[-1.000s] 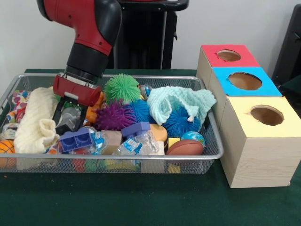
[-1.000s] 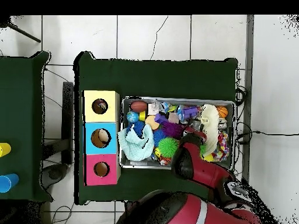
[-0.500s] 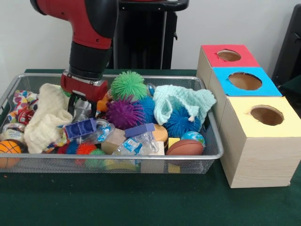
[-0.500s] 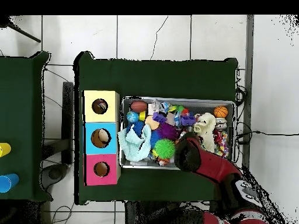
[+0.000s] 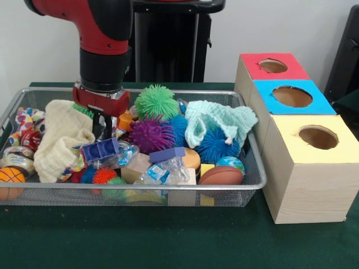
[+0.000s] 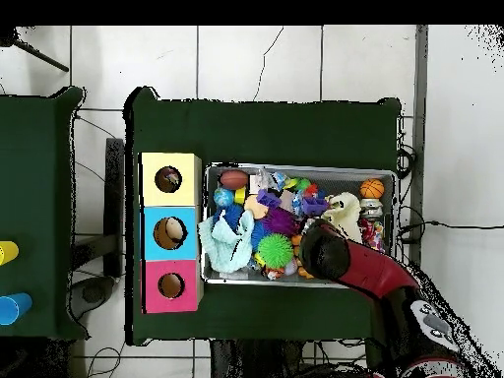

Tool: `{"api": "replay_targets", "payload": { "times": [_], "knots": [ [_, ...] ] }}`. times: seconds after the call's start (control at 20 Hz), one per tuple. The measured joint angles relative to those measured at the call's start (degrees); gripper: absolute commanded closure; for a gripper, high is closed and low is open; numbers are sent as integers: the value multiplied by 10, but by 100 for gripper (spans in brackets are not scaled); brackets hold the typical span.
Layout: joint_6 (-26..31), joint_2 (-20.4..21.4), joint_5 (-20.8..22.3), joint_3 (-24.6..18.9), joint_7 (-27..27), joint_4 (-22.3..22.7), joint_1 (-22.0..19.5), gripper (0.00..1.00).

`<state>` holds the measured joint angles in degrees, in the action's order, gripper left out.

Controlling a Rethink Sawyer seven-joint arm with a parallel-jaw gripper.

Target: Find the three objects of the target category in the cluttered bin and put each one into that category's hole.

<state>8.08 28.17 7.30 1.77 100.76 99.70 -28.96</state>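
Three boxes with holes, red [image 5: 272, 66], blue [image 5: 291, 96] and yellow [image 5: 317, 136], are lined up beside the wire bin [image 5: 255, 180] on the green bench [image 5: 168, 241]. The pincer [image 5: 102, 126] is lowered into the clutter beside the cream cloth [image 5: 63, 137]; whether anything is gripped cannot be told. Spiky balls, green [image 5: 156, 101] and purple [image 5: 150, 135], lie mid-bin; they are judged soft and light, best pinched across the body.

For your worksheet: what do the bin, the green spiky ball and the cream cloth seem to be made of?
Bin: silver metal wire mesh, since its walls show see-through gridwork.
Green spiky ball: probably soft rubber, covered in thin, floppy-looking strands.
Cream cloth: knitted or woven fabric, matte, with ribbed texture and soft folds.
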Motion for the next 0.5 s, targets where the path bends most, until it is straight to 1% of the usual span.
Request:
{"api": "replay_targets", "payload": {
  "times": [0.3,0.5],
  "knots": [
    [-3,2,37,-1,0,-5,2,100],
    [-14,8,62,2,0,-5,13,100]
  ]
}}
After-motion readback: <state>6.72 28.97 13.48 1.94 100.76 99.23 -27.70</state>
